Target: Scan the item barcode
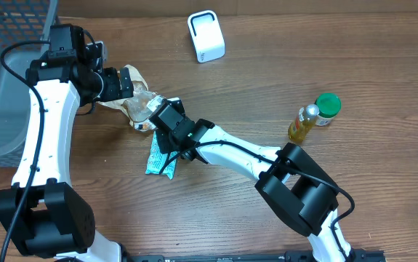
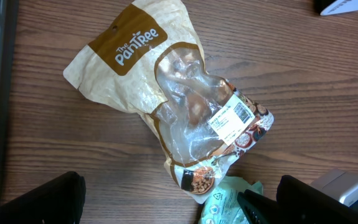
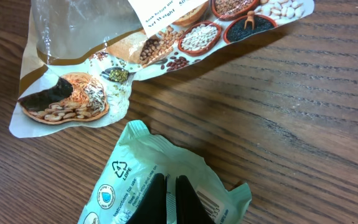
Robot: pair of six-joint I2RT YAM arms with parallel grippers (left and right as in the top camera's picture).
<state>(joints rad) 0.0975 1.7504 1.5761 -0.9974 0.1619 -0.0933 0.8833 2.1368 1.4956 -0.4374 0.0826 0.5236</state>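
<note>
Wooden tabletop (image 1: 354, 65), brown grain, is being viewed from overhead. Item: mint-green packet (image 1: 155, 159), left of centre, is being pinched by the right gripper (image 3: 166, 186), its fingers pressed together on it. Item: snack bag (image 2: 166, 93), labelled, is being overhung at upper left by the left gripper (image 1: 126, 84), jaws spread wide. Item: white scanner (image 1: 206, 36), top centre, well apart.

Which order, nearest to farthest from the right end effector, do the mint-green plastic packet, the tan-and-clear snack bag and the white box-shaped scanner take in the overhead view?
1. Mint-green plastic packet: pinched in the right end effector.
2. Tan-and-clear snack bag: just beyond it, upper left.
3. White box-shaped scanner: far off, top of the view.
</note>
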